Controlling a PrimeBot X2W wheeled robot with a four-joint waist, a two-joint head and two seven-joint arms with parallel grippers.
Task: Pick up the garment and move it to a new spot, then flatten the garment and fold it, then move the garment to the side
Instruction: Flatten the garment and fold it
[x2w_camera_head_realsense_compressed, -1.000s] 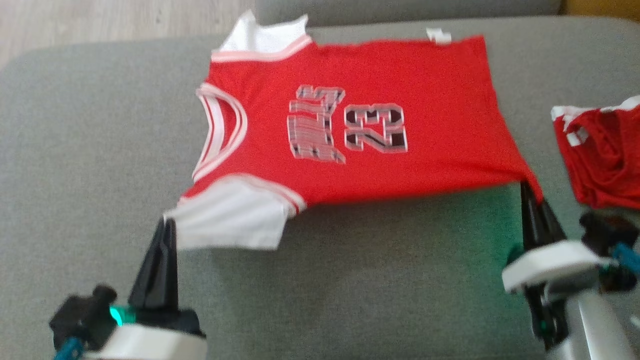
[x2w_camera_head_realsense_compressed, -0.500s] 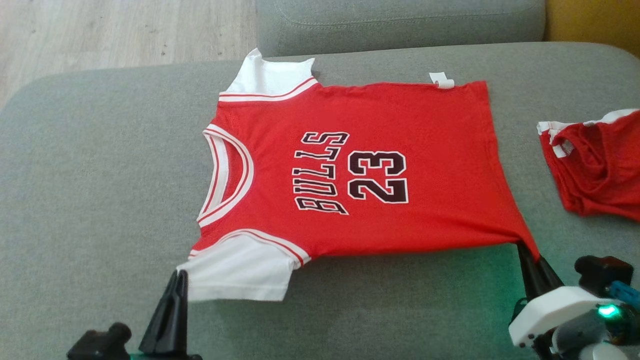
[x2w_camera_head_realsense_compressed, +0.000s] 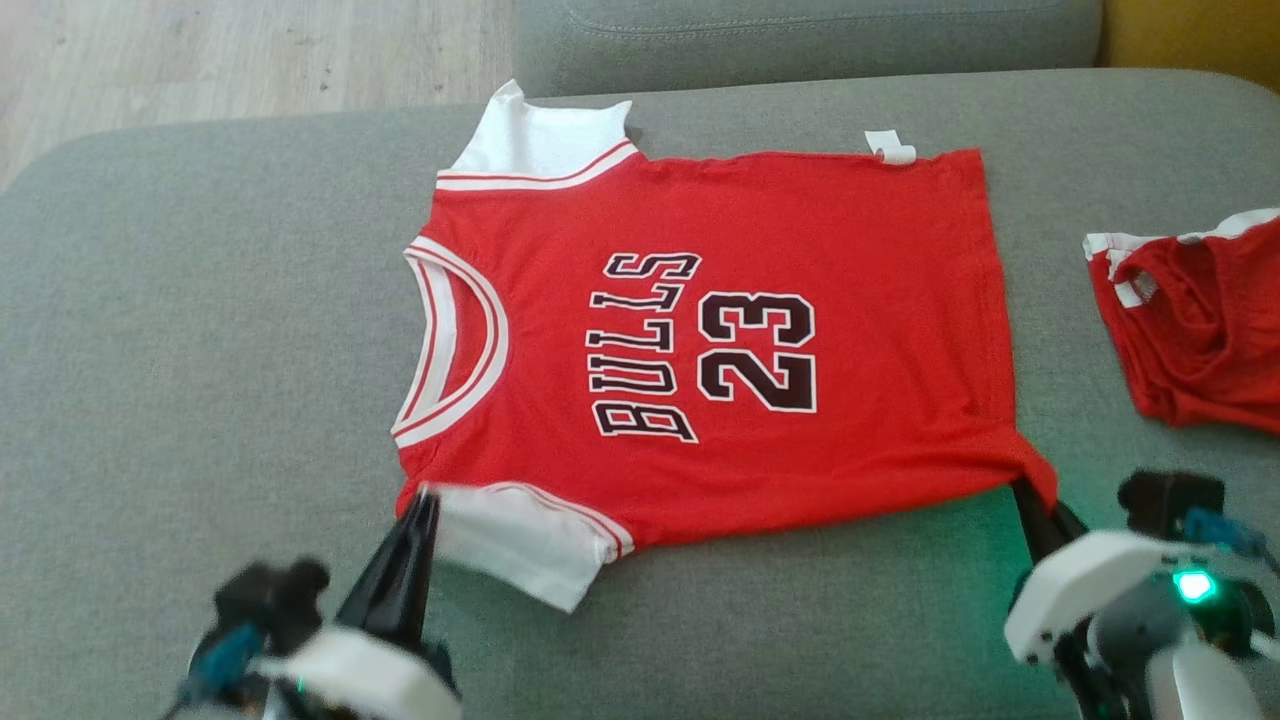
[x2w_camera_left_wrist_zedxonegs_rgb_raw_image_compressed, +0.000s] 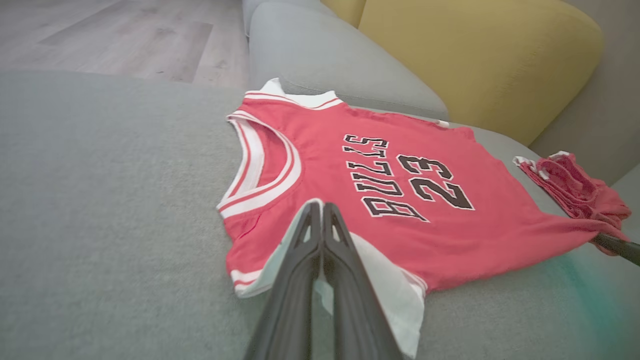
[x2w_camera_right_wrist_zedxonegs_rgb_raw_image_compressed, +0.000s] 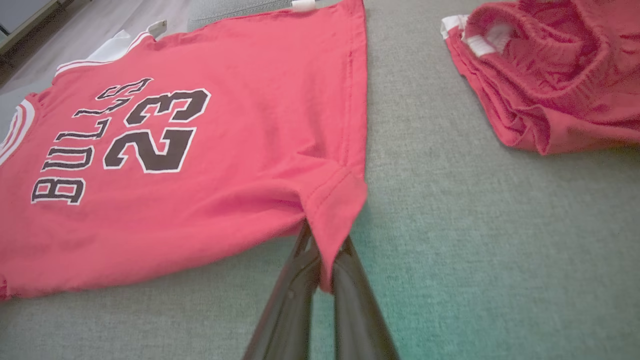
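The garment (x2w_camera_head_realsense_compressed: 850, 250) lies spread on the sofa seat (x2w_camera_head_realsense_compressed: 200, 350), neck toward the left. The shorts (x2w_camera_head_realsense_compressed: 1200, 330) lie apart on its right.
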